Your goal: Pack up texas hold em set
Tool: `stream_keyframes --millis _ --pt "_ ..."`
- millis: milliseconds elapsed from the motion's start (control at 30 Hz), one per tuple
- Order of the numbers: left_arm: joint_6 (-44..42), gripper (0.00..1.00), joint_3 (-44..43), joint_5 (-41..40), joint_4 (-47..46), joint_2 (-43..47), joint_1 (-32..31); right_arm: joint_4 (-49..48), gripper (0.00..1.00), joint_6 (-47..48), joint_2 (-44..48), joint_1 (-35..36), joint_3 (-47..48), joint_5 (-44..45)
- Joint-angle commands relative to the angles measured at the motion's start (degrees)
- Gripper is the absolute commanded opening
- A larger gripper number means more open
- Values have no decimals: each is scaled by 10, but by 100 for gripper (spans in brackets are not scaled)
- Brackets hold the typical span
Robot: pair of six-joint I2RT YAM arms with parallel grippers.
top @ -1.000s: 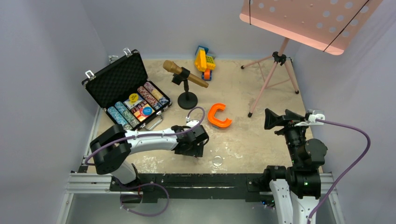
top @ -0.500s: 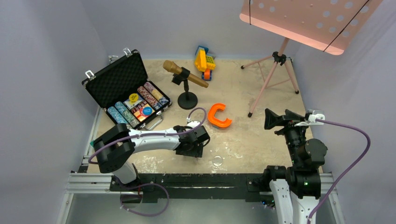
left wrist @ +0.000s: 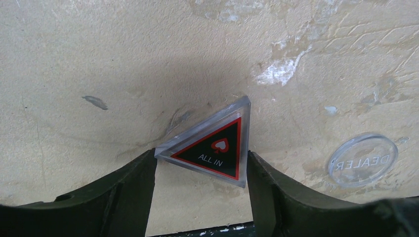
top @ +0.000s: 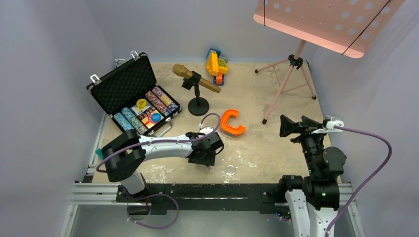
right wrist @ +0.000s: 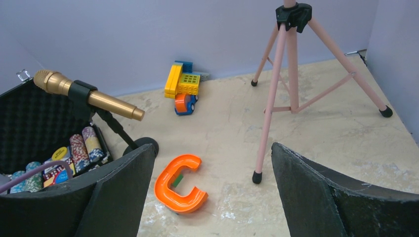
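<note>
Top external view: the open black briefcase-style case (top: 123,81) holds poker chip rows (top: 129,121), card decks (top: 147,118), a yellow round button (top: 141,103) and a blue round button (top: 155,117). Only the left wrist view shows the clear triangular "ALL IN" button (left wrist: 215,148) lying on the counter (left wrist: 123,59) right of the case, pinched between the fingers of the left end effector (left wrist: 201,163). The right end effector (right wrist: 211,163) gapes wide, holding nothing.

**Bystanders on my table**

A gold microphone (top: 196,78) tilts on its black stand on my scuffed table (top: 276,148). An orange C-shaped piece (top: 231,122) lies near its base, a yellow toy (top: 216,64) sits by the far wall, and a pink music stand (top: 291,74) rises at right.
</note>
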State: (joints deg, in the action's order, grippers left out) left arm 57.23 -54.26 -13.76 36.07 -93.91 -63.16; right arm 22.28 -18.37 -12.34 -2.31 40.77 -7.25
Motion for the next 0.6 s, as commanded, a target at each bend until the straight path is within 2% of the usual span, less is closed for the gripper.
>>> stream_keyframes --millis 0,167,300,567 --pt "-13 47 -5 -20 4 7 -3 -18 92 7 0 -2 -3 -13" --pt "-51 42 -9 -26 33 52 19 -18 92 6 1 -2 -2 -13" --pt "-101 40 4 -23 59 128 65 -18 92 7 1 -2 -3 -12" --pt "-274 41 -3 4 134 241 268 -19 92 7 1 -1 -1 -11"
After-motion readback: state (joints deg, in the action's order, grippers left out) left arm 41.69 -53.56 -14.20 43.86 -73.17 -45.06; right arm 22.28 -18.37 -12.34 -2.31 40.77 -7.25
